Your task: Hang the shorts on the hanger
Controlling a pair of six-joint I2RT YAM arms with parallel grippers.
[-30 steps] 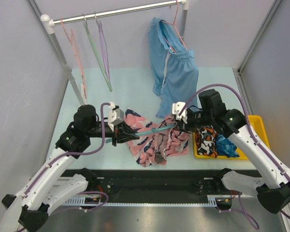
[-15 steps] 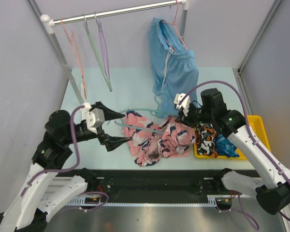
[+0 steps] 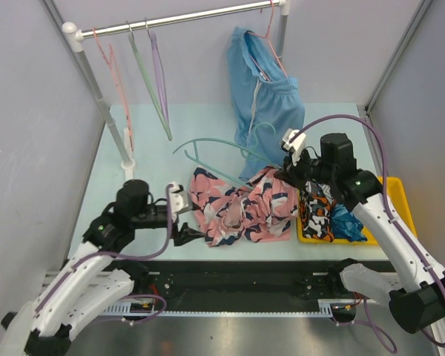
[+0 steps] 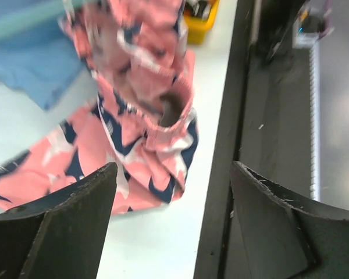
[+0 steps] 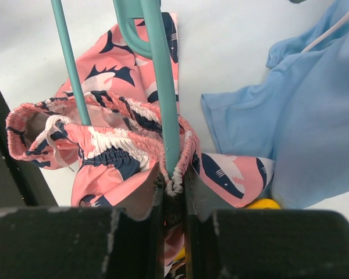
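Note:
The pink shorts (image 3: 237, 206) with navy and white print lie bunched at the table's front middle. The teal hanger (image 3: 208, 142) rises out of them, arching toward the back. My right gripper (image 3: 283, 173) is at the shorts' right end. In the right wrist view it (image 5: 173, 185) is shut on the hanger's arm (image 5: 161, 87) with the gathered waistband of the shorts (image 5: 104, 151) pinched alongside. My left gripper (image 3: 193, 232) stands open and empty by the front edge, just left of the shorts. In the left wrist view the shorts (image 4: 139, 87) lie beyond its fingers (image 4: 64, 232).
Plain light-blue shorts (image 3: 265, 96) hang on a pink hanger from the rail (image 3: 178, 18), behind the right gripper. Pink, pale green and purple hangers (image 3: 152, 74) hang at the rail's left. A yellow tray (image 3: 397, 191) at the right holds patterned clothes (image 3: 317, 215).
The left gripper let go of the hanger, opened, and drew back to the front edge. The right gripper shifted back and slightly right with the hanger, whose free end swung toward the back.

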